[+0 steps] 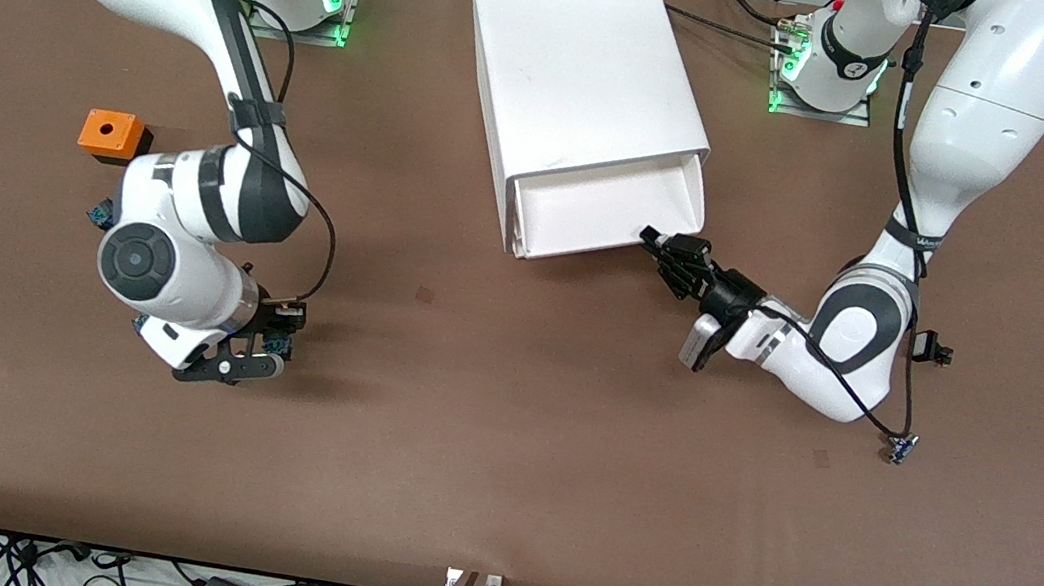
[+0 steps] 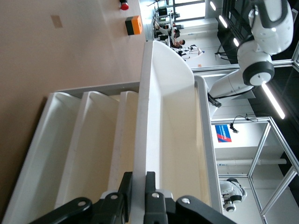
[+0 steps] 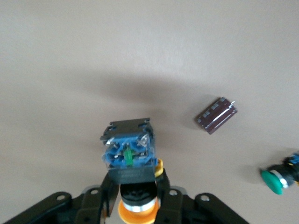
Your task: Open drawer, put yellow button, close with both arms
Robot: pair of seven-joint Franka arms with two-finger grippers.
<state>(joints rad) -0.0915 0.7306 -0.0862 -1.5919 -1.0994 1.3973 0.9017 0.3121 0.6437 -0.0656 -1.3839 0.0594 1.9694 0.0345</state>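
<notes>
Gripping: right gripper [image 3: 135, 198] jaws clamp one yellow button [image 3: 135, 207] | left gripper [image 2: 137, 186] jaws pinch drawer [image 2: 177, 116] front

A robotics laboratory: two white robot arms [image 1: 189, 219] bolted to a brown-covered test table [image 1: 496, 491], cables trailing along its edge, aluminium framing [image 2: 275, 154] and strip lighting visible nearby.

Drawer [image 1: 608, 212]: uppermost white tray of the cabinet, pulled partly open, its front rim pinched between the left gripper's [image 2: 138, 186] fingers. Yellow button [image 3: 133, 186]: yellow-orange cap, black-and-blue body, held above the counter in the right gripper [image 3: 135, 193].
</notes>
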